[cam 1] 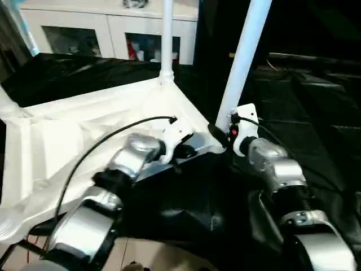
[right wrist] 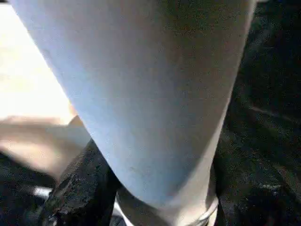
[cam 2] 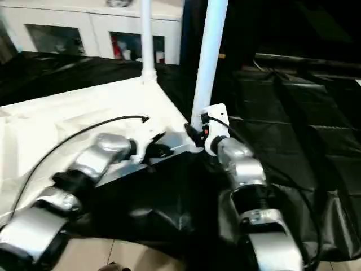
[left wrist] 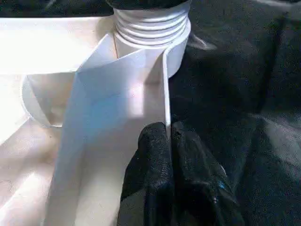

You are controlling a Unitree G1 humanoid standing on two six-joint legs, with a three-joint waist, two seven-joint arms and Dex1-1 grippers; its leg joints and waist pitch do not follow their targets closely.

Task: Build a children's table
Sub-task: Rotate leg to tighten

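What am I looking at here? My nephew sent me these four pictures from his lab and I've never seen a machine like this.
It is a humanoid robot putting together a white plastic children's table. Two pictures come from a stereo camera on its head, looking down over its silver forearms. The other two come from cameras on its wrists, looking along the black fingers of each hand.

The table top lies upside down on a black cloth, ribbed side up. One leg already stands in the far corner socket. The left hand pinches the thin edge of the top near the closer corner. The right hand holds a second leg near its base; that leg leans a little at this corner socket. Whether it is fully seated I cannot tell. Behind stands a white cabinet with glass doors.
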